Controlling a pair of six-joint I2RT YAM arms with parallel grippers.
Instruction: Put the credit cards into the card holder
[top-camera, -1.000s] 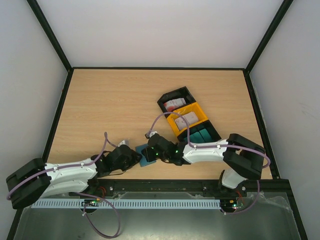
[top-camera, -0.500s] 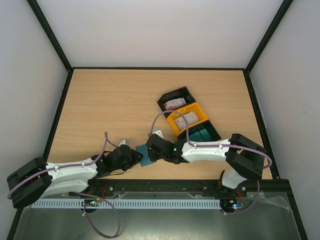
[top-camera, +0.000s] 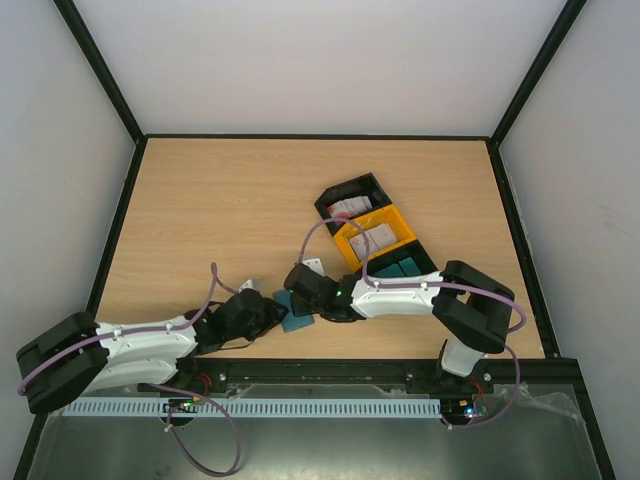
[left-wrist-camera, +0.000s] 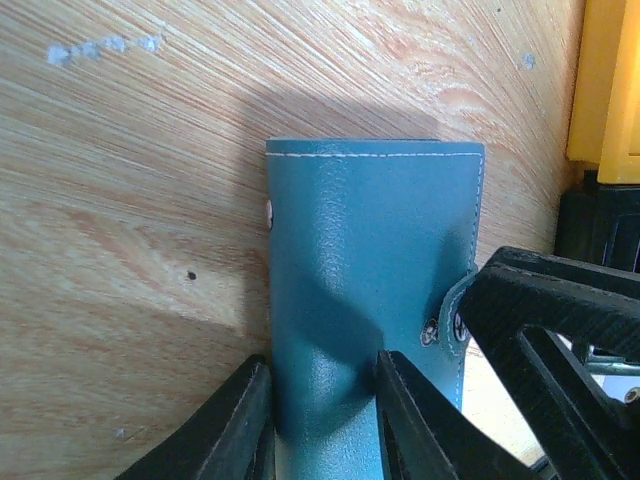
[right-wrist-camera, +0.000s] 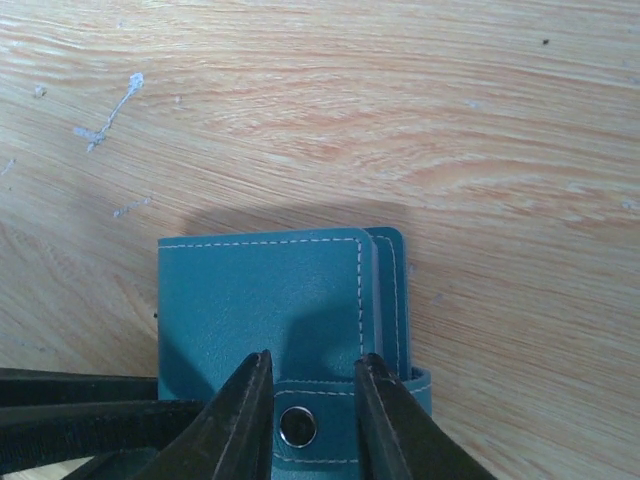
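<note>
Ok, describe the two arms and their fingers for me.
The left arm and right arm have white shells with black joints and a lilac cable looped alongside. The fingers are black and tapered. The right arm shows a small green light.

The table (top-camera: 220, 200) lies open far left; bins (top-camera: 375, 240) seemingly hem the right hand (right-wrist-camera: 308, 385).

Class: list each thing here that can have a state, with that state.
Teal-blue folding card holder: folded shut, flat on wooden table.
White, red-marked plastic credit cards: lying in black bin and yellow bin.
Left gripper: fingers astride holder, grip unclear.
Right gripper: open over holder's snap tab.
</note>
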